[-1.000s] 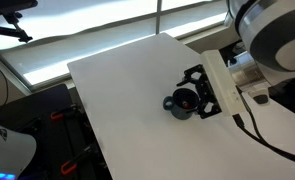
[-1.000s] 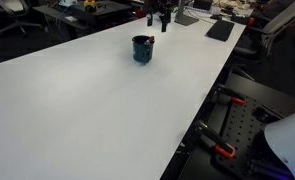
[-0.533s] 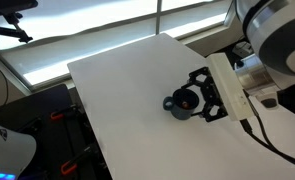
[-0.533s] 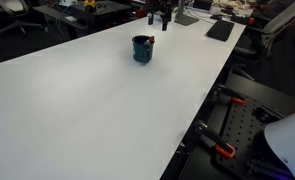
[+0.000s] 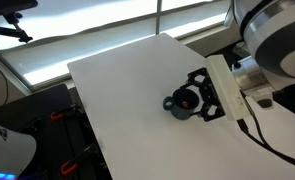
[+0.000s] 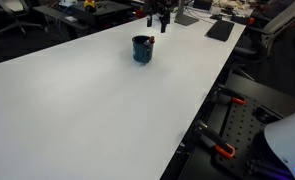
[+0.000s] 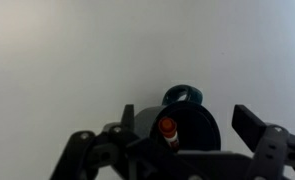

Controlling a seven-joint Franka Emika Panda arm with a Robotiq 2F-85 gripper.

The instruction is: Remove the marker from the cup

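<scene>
The marker (image 7: 167,127) is seen end-on, upright in the cup (image 7: 199,128), between the wide-spread fingers (image 7: 249,120), slightly toward nine o'clock.

In an exterior view the pincer (image 6: 161,20) was cut off by the top edge, and the marker (image 6: 149,39) was no more than a reddish speck at the rim of the cup (image 6: 142,50). In an exterior view the pincer (image 5: 201,96) covered one side of the cup (image 5: 177,103). There the marker was too small to make out, and the arm (image 5: 272,40) ran off the right edge. In the wrist view only the marker's reddish tip and part of its white barrel showed, the rest sunk in the cup. The cup's lower part was lost behind the blurred pincer and the bottom edge.
</scene>
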